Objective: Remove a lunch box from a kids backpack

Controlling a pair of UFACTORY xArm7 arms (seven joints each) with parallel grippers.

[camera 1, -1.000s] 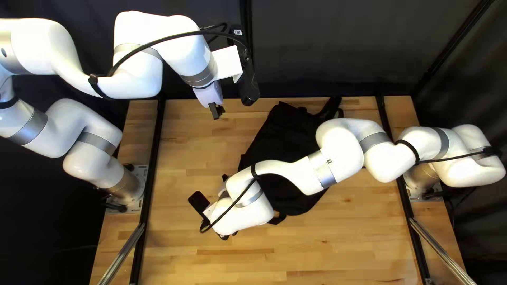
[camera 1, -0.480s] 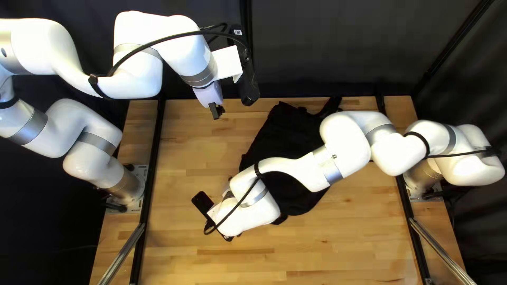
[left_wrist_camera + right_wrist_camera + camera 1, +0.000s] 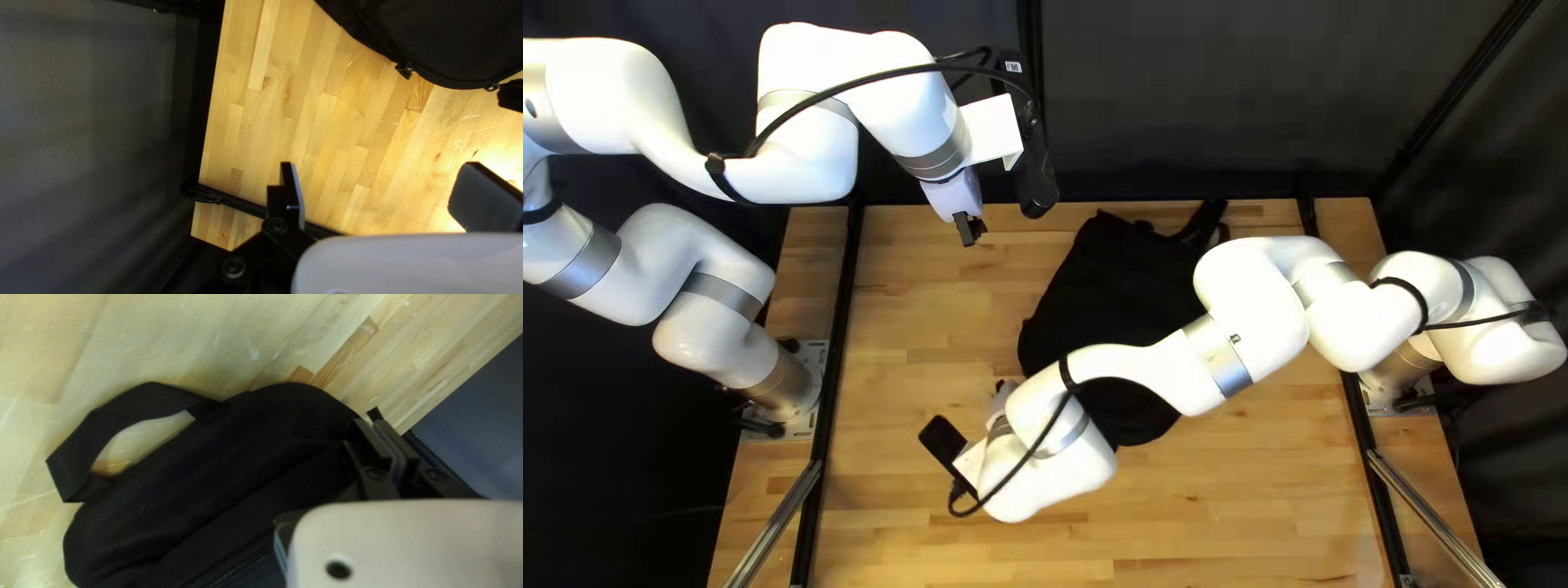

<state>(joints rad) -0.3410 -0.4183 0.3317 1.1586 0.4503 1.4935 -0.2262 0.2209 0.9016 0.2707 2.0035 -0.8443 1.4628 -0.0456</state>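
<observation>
Fingers of the right gripper point(image 3: 1000, 389) were pressed together beside an edge of the backpack point(image 3: 1111, 283), while the left gripper point(image 3: 967, 231) held its own spread well apart toward the desk's far left. Black and soft, the backpack lay in the middle of the desk point(image 3: 904, 327), partly under the right arm point(image 3: 1144, 370), its handle point(image 3: 147, 400) looping out sideways.

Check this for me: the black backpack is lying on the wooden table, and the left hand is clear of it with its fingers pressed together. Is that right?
Not quite. The left wrist view shows the fingers of the left hand standing wide apart. The rest holds: the black backpack lies on the wooden table, and that hand is clear of it.
</observation>
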